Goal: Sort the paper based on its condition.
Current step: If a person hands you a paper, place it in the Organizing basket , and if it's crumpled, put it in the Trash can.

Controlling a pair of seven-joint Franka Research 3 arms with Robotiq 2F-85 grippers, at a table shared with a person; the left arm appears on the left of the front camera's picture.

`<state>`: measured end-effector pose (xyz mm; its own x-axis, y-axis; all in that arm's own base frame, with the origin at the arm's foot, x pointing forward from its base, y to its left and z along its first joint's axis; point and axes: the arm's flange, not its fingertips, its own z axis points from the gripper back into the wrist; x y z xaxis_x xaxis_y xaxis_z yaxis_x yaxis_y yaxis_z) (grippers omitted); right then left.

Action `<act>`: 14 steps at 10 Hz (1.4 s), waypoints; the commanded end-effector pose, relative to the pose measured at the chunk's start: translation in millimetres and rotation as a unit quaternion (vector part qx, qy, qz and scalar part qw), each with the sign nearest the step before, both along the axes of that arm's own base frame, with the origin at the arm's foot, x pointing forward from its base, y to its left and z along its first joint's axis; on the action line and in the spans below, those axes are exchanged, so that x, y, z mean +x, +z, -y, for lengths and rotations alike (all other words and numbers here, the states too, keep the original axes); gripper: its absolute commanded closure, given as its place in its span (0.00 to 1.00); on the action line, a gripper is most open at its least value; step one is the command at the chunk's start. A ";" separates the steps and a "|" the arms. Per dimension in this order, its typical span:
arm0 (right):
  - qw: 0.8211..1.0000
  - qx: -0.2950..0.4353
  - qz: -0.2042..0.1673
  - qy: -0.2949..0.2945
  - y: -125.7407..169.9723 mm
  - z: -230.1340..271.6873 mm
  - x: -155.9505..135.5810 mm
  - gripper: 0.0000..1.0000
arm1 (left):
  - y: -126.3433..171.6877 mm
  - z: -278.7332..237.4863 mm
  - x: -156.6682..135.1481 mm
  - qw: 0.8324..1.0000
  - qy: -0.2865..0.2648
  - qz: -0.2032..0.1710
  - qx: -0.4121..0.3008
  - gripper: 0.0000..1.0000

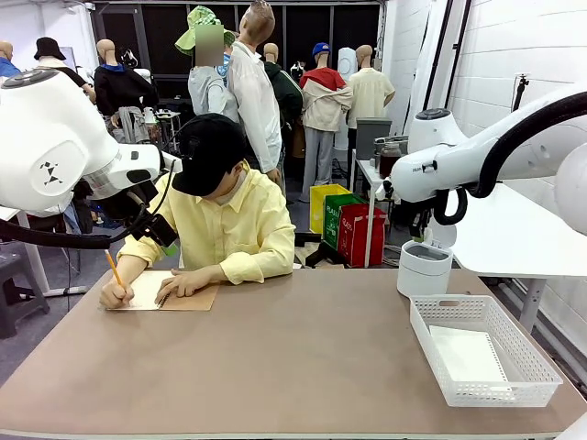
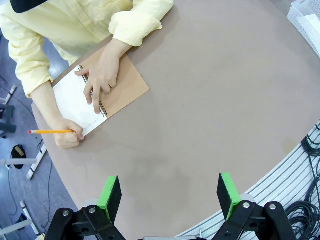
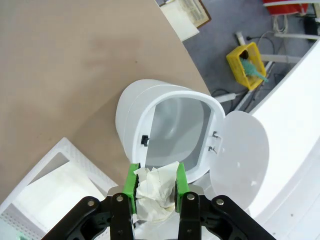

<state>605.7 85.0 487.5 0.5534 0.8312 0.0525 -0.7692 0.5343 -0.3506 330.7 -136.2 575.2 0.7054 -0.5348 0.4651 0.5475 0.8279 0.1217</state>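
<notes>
The right arm reached in from the right edge and bent down over the bin (image 1: 424,268) at the far right corner of the surface (image 1: 303,367). The right claw (image 3: 157,172) pointed into the bin's mouth and pinched a crumpled paper (image 3: 154,192) between its green pads. The lid (image 3: 241,155) stood swung open to one side.

The left arm hung high over the far left part of the surface. The left claw (image 2: 170,197) was spread wide with nothing between its pads, looking down at bare brown top.

A flat sheet (image 1: 468,354) lay in the basket (image 1: 431,344) at the near right corner, just beside the bin.

At the far left edge a person (image 1: 229,225) in a yellow shirt leaned over a notebook (image 2: 120,87). One hand (image 2: 67,138) held a pencil (image 2: 50,131) at the page, and the other hand (image 2: 102,75) lay flat across the spiral.

The red and green bags (image 1: 362,234) on the floor beyond the far edge carried print. A white brick wall closed the room on the right.
</notes>
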 end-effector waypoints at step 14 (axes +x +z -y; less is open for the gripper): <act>0.998 -0.021 0.012 -0.063 -37.3 17.8 46.0 0.20 | -1.1 -1.2 0.5 1.000 -0.001 0.003 -0.004 0.00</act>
<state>647.5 64.9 449.8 0.6326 0.7724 0.0570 -0.7067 0.6058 -0.3654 330.8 -136.2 575.2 0.7055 -0.5348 0.4651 0.5475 0.8279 0.1217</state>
